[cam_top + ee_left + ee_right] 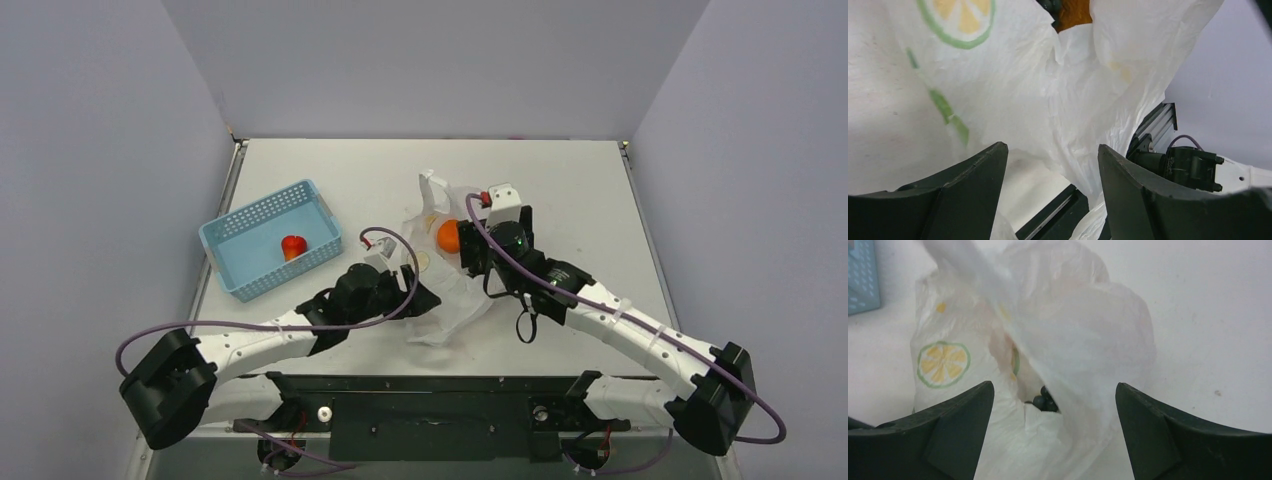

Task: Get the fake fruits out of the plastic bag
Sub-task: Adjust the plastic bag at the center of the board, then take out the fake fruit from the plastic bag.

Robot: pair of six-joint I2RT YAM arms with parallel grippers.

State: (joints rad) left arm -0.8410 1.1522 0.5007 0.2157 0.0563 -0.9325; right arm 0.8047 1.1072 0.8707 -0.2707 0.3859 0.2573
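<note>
The bag [455, 300] lay crumpled on the white surface [560, 190], between the two arms. Everything else stood around it.

The left claw [425, 298] was pushed against the bag's near left side. From its own wrist camera, the left claw [1052, 147] had its jaws well apart, with loose white film running through the gap. I could not see the film pinched, so it looked open with nothing held.

The right claw [465, 250] hung over the bag's far right side, pointing mostly sideways and only slightly down. In its wrist view the right claw [1054, 387] was spread wide and gripping nothing, and the bag's folds lay below the gap.

The orange [448, 236] sat at the top of the bag, just left of the right claw. I could not tell whether it touched a finger. Down in the bag's opening a few dark grapes [1044, 400] showed between the folds. A lemon-slice print [943, 365] marked the film left of them.

Well to the left of the bag stood the blue basket [262, 205]. One red fruit [292, 247] lay inside it, towards the end nearer the bag.
</note>
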